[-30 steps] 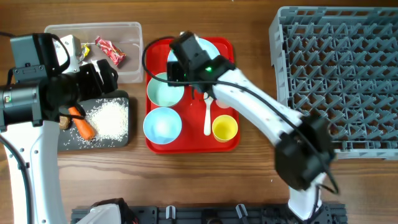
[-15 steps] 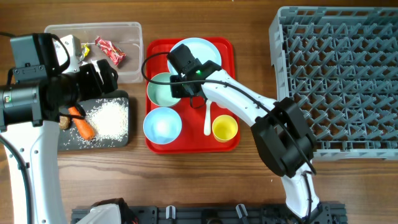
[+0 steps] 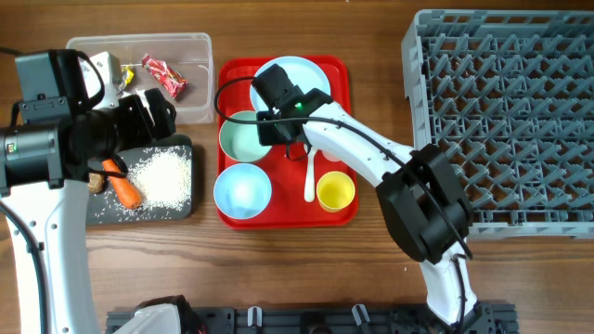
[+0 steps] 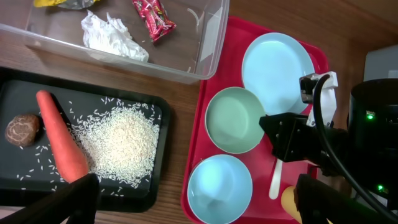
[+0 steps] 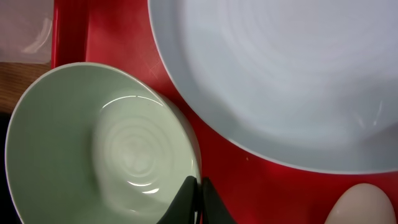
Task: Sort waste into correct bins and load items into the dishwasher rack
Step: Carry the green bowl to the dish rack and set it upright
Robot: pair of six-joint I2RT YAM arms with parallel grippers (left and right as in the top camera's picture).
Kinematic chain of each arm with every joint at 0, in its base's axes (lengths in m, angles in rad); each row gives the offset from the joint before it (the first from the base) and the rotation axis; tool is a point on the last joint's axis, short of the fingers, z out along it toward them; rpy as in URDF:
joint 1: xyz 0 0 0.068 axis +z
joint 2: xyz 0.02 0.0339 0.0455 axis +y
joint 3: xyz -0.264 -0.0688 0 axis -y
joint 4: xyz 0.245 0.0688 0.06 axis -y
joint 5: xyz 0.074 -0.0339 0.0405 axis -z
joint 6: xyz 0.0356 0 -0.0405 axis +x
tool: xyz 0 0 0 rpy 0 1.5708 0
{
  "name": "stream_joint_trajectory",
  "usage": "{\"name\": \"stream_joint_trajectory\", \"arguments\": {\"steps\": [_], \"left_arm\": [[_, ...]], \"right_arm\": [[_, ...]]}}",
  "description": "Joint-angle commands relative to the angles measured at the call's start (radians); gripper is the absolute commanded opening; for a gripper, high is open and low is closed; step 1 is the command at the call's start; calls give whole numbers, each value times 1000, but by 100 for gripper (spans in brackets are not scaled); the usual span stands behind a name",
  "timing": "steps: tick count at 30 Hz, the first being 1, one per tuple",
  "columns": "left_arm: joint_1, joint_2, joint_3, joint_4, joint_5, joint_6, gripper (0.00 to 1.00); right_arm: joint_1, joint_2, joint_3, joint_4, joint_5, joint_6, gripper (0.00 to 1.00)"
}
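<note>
Wooden surface [image 3: 371, 269] with a red tray [image 3: 342, 70] holding a plate [image 3: 311, 74], green bowl [image 3: 239, 139], blue bowl [image 3: 242, 186], spoon [image 3: 309, 181] and yellow cup [image 3: 335, 191]. Right claw [image 5: 200, 202]: pressed together, pinching the green bowl's rim beside the plate. Left claw [image 4: 198, 199]: spread wide, hovering near the black tray [image 3: 176, 209], which holds a carrot [image 3: 125, 188] and rice [image 3: 165, 176]. Clear tub [image 3: 190, 102]: red wrapper [image 3: 164, 76], tissue [image 4: 112, 37]. Grey rack [image 3: 506, 111]: far right.

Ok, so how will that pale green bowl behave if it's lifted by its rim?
The pale green bowl looks rigid, probably light plastic. Its glossy surface could slip where the right gripper pinches the thin rim. Held at one edge, it would likely hang tilted.
</note>
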Motion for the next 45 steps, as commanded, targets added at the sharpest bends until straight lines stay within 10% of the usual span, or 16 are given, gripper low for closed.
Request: {"name": "stream_joint_trajectory", "arguments": {"steps": [1, 15, 25, 45], "left_arm": [[5, -2, 8, 0, -6, 16, 100], [5, -2, 8, 0, -6, 16, 100], [5, -2, 8, 0, -6, 16, 100], [5, -2, 8, 0, -6, 16, 100]], "right_arm": [[-5, 12, 3, 16, 14, 4, 4], [-154, -345, 38, -40, 229, -229, 4], [-264, -436, 37, 53, 1064, -603, 4], [-522, -194, 33, 431, 1093, -1246, 4]]}}
